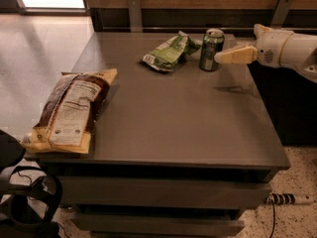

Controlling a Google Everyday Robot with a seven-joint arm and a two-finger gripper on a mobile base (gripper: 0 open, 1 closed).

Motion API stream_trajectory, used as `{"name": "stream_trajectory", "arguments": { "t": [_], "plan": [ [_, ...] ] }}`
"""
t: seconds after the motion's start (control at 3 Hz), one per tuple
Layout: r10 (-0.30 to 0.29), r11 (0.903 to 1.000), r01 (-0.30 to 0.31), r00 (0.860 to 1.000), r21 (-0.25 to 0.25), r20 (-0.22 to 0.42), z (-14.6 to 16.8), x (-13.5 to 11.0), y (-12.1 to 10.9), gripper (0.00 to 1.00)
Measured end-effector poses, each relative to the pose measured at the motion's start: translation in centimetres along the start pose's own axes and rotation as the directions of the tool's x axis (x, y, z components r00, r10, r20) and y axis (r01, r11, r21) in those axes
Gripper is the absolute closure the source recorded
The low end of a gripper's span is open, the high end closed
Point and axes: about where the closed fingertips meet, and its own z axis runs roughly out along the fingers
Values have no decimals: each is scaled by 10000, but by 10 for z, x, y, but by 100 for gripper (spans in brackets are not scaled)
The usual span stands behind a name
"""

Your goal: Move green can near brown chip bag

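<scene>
Gripper (225, 56) just beside upright green can (211, 49), perhaps touching it

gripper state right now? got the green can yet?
Gripper: open, not holding the can yet; it sits just right of the green can, which stands upright on the table.

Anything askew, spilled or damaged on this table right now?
Only the brown chip bag: it lies flat at the left front corner of the table and seems to overhang the edge. The green can stands upright, the gripper just right of it.
</scene>
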Motion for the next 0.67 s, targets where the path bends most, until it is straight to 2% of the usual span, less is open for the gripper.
{"name": "stream_trajectory", "arguments": {
  "t": [0.67],
  "plan": [
    [499, 9977, -467, 9966, -494, 658, 38, 15, -6, 0]
  ]
}}
